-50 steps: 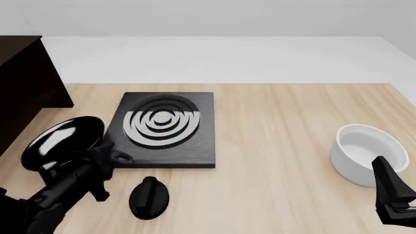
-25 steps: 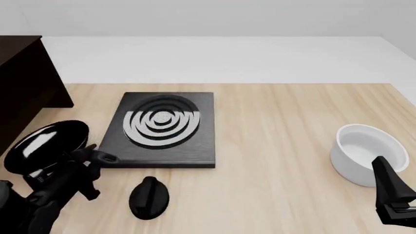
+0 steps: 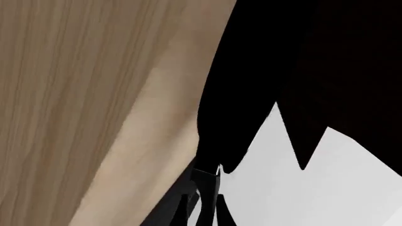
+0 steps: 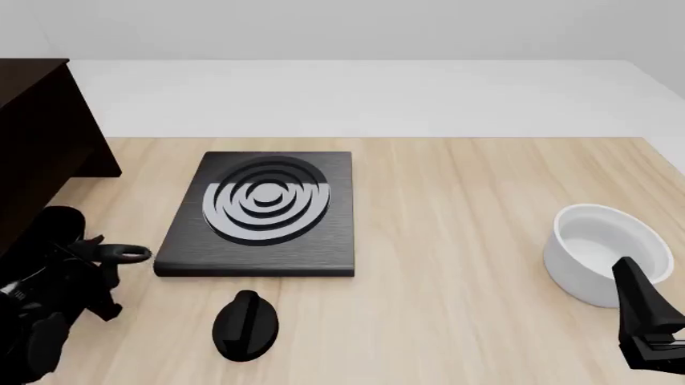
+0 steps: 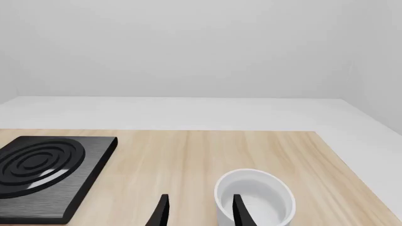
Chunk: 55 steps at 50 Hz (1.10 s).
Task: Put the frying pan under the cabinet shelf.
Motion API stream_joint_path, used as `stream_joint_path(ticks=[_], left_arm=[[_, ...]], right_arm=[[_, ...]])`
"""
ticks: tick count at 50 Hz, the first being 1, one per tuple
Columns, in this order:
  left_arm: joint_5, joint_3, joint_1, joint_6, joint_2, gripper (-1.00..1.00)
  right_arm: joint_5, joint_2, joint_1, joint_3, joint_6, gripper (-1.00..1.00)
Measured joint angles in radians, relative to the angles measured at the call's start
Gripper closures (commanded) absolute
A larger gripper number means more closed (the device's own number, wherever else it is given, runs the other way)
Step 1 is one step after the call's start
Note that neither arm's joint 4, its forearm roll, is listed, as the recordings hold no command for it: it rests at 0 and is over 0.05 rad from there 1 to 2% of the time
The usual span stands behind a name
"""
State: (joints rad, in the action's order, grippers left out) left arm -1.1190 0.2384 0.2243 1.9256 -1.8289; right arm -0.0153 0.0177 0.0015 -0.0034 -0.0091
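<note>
The frying pan (image 4: 51, 228) shows as a glossy black disc at the table's far left, right against the foot of the dark cabinet shelf (image 4: 43, 136). Its slim handle ends in a loop (image 4: 131, 254) pointing toward the stove plate. My left gripper (image 4: 95, 258) is shut on that handle, with the arm low at the lower left corner. In the left wrist view a black mass (image 3: 301, 70) covers much of the picture, and I cannot tell pan from cabinet there. My right gripper (image 5: 199, 211) is open and empty at the near right, just in front of the white bowl.
A black square stove plate (image 4: 262, 212) with grey rings lies left of centre. A black knob-like object (image 4: 246, 325) sits in front of it. The white round bowl (image 4: 605, 253) stands near the right edge, also seen as the bowl (image 5: 254, 200) in the right wrist view.
My left arm has carried the pan leftward, from beside the stove plate to the cabinet's foot at the table's left edge. The right arm has not moved.
</note>
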Motion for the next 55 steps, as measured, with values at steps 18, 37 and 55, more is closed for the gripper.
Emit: stream_joint_path(ticks=[18,37,55], left_arm=[[0.134,0.161,0.147,-0.186,-0.079,-1.00],[0.206,0.176,0.122,-0.295,-0.049,-1.00],[0.292,0.049,-0.061,-0.421,0.137,-1.00]], right_arm=[[0.000,0.000,0.000,0.000,0.000,-1.00],[0.000,0.000,0.000,0.000,0.000,-1.00],[0.000,0.000,0.000,0.000,0.000,-1.00]])
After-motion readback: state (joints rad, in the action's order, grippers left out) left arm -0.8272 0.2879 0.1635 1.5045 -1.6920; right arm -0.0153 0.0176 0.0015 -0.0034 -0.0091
